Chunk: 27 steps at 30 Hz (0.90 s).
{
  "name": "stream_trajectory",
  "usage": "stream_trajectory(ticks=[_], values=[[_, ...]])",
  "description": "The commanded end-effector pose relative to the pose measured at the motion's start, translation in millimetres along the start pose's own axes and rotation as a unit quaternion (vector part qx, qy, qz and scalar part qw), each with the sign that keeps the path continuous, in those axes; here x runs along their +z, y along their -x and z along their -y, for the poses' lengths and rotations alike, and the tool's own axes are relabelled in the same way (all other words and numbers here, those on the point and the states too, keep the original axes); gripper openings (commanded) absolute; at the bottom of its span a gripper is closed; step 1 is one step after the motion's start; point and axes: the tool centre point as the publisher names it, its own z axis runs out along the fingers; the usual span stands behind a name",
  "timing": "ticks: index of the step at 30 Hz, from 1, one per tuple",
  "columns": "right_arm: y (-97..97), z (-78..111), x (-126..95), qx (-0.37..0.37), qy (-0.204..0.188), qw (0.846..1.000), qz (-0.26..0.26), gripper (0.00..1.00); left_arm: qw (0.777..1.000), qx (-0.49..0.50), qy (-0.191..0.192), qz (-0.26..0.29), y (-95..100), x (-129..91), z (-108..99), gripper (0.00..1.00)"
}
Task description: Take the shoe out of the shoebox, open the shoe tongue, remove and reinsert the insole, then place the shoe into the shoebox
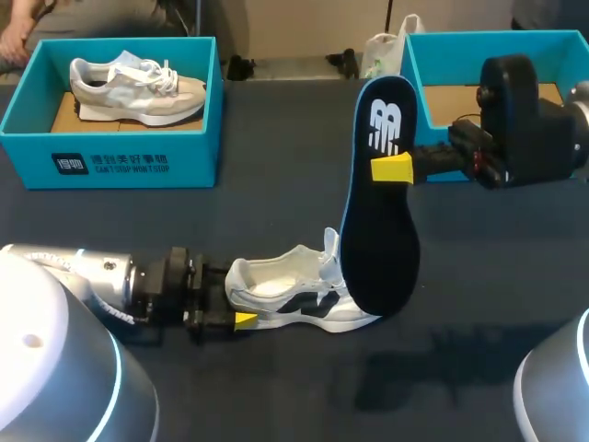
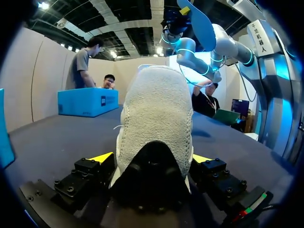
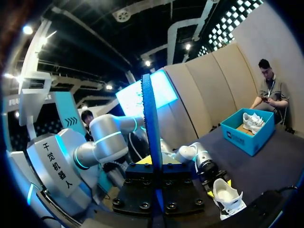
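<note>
shoe (image 1: 299, 295) in left gripper (image 2: 152, 159), insole (image 1: 379, 221) aloft

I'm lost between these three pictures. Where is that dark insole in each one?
Head view: the insole stands upright mid-table in the right jaws, its lower end by the shoe.
Left wrist view: the insole shows its blue underside, aloft beyond the shoe.
Right wrist view: the insole is an edge-on blue strip between these jaws.
Shared landmark: the shoe.

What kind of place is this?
Probably a robot test or demo station: the left arm grips a shoe on a dark table, the right arm holds up its insole, and a blue shoebox holds another shoe.
</note>
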Motion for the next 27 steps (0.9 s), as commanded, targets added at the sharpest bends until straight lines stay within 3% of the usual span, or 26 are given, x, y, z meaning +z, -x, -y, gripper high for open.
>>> stream_trajectory(ticks=[1,7,13,19,23,27], values=[[2.5,-1.7,2.9,0.000,-0.001,1.000,-0.001,0.00,1.000,-0.005,0.020,-0.004,-3.9,-10.1,5.8,1.00],[2.5,-1.7,2.9,0.000,-0.001,1.000,-0.001,0.00,0.999,0.004,0.054,0.008,-4.9,-20.2,2.9,1.00],[2.5,-1.7,2.9,0.000,-0.001,1.000,-0.001,0.00,0.994,0.009,0.112,0.015,-5.7,-29.8,-2.6,1.00],[2.5,-1.7,2.9,0.000,-0.001,1.000,-0.001,0.00,0.983,0.003,0.184,0.017,-6.0,-38.6,-2.1,1.00],[2.5,-1.7,2.9,0.000,-0.001,1.000,-0.001,0.00,0.964,-0.021,0.265,0.002,-4.3,-44.6,-1.4,1.00],[2.5,-1.7,2.9,0.000,-0.001,1.000,-0.001,0.00,0.961,-0.022,0.275,-0.009,-2.1,-47.4,0.2,1.00]])
